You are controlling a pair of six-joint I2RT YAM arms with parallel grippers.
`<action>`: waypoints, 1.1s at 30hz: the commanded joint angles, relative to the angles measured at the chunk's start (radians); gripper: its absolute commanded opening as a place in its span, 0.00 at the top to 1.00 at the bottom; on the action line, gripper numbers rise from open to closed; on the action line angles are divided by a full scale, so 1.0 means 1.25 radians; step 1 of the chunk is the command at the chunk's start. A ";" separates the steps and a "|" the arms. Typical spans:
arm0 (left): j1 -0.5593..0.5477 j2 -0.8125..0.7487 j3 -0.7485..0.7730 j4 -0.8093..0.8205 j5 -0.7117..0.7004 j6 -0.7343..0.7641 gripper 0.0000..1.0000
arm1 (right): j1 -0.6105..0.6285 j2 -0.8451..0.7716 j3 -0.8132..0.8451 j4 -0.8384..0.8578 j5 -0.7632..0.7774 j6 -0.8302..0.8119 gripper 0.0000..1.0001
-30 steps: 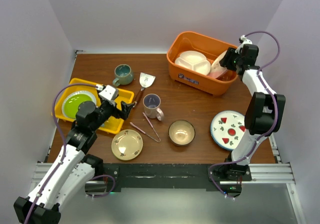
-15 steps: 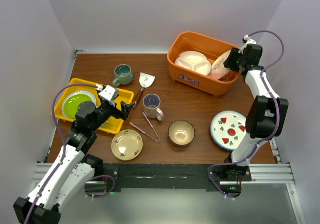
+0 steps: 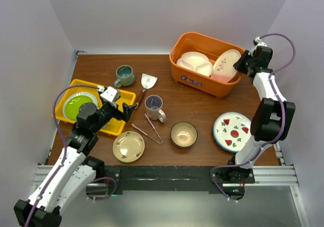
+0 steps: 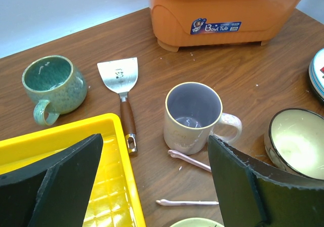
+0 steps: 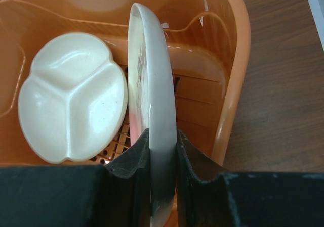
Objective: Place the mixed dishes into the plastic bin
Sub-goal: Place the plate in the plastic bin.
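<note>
- The right gripper (image 5: pixel 162 138) is clamped on the rim of the pink floral plate (image 5: pixel 152 75), which stands on edge inside the plastic bin (image 5: pixel 238 60).
- Released upright, it could topple onto the white divided plate (image 5: pixel 71 95) and chip it.
- The left gripper (image 4: pixel 154 159) gapes wide, holding nothing.

- Orange plastic bin (image 3: pixel 215 87) stands at the far right of the wooden table (image 3: pixel 200 108).
- Inside it, a white divided plate (image 3: pixel 195 62) lies flat on the left and a pink floral plate (image 3: pixel 226 63) leans tilted on the right.
- Right gripper (image 3: pixel 241 62) meets the floral plate's right edge.
- Left gripper (image 3: pixel 126 110) sits at the right end of the yellow tray (image 3: pixel 127 95), which holds a lime-green plate (image 3: pixel 76 104).
- Teal mug (image 3: pixel 123 76) and metal spatula (image 3: pixel 147 83) sit side by side.
- Lavender mug (image 3: pixel 154 105) stands just above the pink tongs (image 3: pixel 149 128).
- The near row runs cream plate (image 3: pixel 128 146), bronze bowl (image 3: pixel 184 134), strawberry-print plate (image 3: pixel 231 131).
</note>
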 commanded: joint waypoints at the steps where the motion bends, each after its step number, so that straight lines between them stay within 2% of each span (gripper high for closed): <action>1: 0.000 -0.004 -0.004 0.039 0.008 -0.001 0.10 | -0.004 -0.029 -0.003 0.024 -0.028 -0.003 0.84; 11: 0.000 0.001 -0.005 0.039 0.009 -0.001 0.10 | -0.016 -0.017 -0.012 0.056 -0.125 0.060 0.97; 16: 0.000 0.003 -0.005 0.041 0.012 -0.001 0.10 | -0.022 0.002 0.003 0.069 -0.171 0.100 0.99; 23: 0.000 0.006 -0.006 0.043 0.011 0.001 0.10 | -0.021 0.079 0.058 0.025 -0.190 0.084 0.95; 25: 0.000 0.007 -0.008 0.043 0.013 0.002 0.10 | -0.017 0.087 0.072 0.005 -0.183 0.073 0.91; 33: 0.000 0.011 -0.008 0.043 0.018 0.002 0.10 | 0.008 0.131 0.132 -0.063 -0.143 0.021 0.88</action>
